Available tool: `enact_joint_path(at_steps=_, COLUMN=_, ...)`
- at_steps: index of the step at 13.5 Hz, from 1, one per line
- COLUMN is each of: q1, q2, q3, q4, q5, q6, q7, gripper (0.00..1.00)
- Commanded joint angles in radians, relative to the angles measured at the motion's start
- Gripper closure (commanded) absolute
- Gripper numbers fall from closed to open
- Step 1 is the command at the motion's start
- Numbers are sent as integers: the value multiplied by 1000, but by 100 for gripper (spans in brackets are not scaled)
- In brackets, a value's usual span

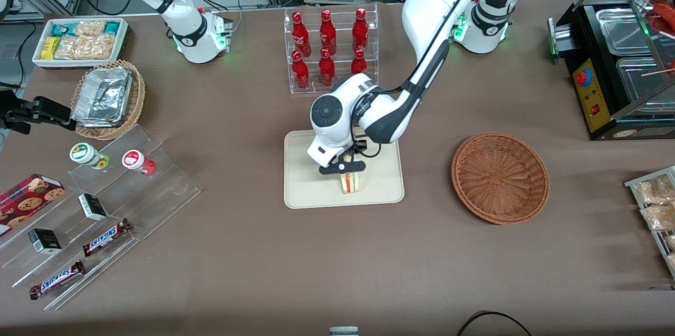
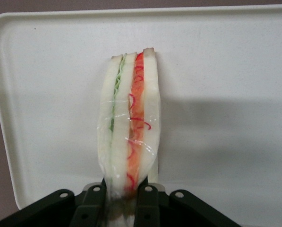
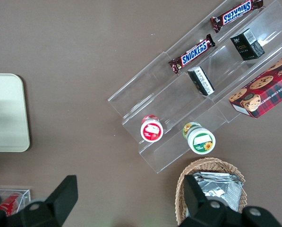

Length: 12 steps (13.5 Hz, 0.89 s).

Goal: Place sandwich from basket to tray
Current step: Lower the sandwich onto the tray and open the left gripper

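Gripper over the tray, jaws closed on the narrow end of the sandwich, held on edge, lower end at or just above the tray. Basket empty, toward the working arm's end. Light, soft, film-wrapped, likely slippery; best pinched across the bread faces, gently, without crushing.

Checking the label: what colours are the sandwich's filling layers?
Red and green between pale bread, clearest in the left wrist view: sandwich, held by the tool.
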Motion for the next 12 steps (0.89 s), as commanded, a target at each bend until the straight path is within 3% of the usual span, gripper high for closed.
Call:
enact_joint_path(at_steps=1, q1=-16, q2=19, q3=12, q4=25, q5=7, q6=13, q7=-20, gripper=0)
enact_joint_path(at_steps=7, q1=-7, q2=-76, q3=11, q4=32, q5=3, q6=-69, q7=-8, gripper=0)
enact_joint_path(at_steps=10, q1=6, q2=-164, q3=14, q4=34, q5=-67, q6=-171, q7=4, gripper=0)
enact_joint_path(at_steps=12, q1=22, q2=-213, q3=12, q4=34, q5=-75, q6=-188, q7=11, gripper=0)
